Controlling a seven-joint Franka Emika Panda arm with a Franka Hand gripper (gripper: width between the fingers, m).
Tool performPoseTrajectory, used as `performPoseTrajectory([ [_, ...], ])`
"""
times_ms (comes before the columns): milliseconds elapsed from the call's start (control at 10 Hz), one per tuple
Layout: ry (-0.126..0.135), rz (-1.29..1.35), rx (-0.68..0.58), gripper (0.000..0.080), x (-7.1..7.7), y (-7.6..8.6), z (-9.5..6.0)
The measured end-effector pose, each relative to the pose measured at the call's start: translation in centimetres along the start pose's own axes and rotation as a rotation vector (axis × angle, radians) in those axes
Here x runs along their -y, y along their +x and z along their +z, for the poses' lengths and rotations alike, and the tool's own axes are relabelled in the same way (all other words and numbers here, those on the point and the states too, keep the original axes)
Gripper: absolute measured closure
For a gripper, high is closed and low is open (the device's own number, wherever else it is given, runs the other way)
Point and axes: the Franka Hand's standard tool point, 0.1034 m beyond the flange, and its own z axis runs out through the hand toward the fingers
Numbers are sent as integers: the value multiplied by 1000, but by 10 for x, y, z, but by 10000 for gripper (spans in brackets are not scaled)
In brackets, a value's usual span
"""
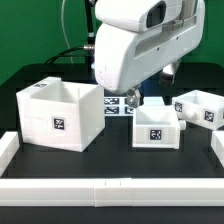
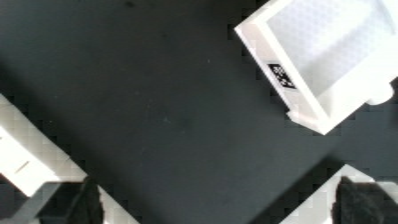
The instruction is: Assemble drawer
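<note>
Drawer pieces stand unjoined in the exterior view: the cubic housing (image 1: 58, 118) toward that view's left, one tray (image 1: 155, 127) mid-worktop (image 1: 100, 160), a second tray (image 1: 200, 107) further right. All are apart, likely spread out for easy reach. The arm (image 1: 135, 45) hides all but the tips of its own fingers there. The wrist view supplies them: the pincer (image 2: 210, 205) is spread wide, holding nothing, over bare worktop, with a tagged white piece (image 2: 306, 60), probably a tray, nearby.
</note>
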Motion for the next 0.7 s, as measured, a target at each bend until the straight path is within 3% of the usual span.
performPoseTrajectory([
  [600,-2,-2,-2,149,0,0,0],
  [700,-18,-31,-15,149,1,0,0],
])
